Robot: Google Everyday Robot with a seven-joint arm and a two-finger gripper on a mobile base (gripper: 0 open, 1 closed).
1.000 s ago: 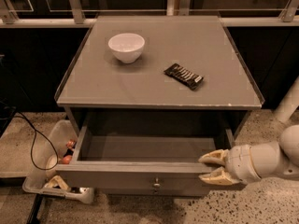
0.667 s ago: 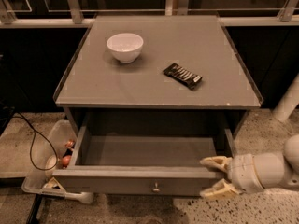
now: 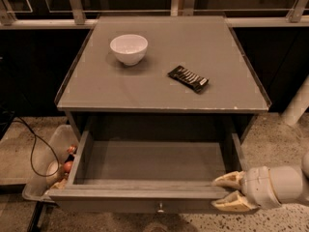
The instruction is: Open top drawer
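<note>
Top drawer (image 3: 154, 161): pulled far out under the bench top, slightly farther than a second ago; plain grey inside.
Hand (image 3: 231, 192): at the drawer front's right end, fingers (image 3: 229, 180) closing, one over the top edge, one in front; lower than before.
Knob (image 3: 160, 207): centre of the drawer front.
Bench (image 3: 159, 98): white bowl (image 3: 129, 48) and dark wrapped bar (image 3: 188, 78) apart on top, unmoved.
</note>
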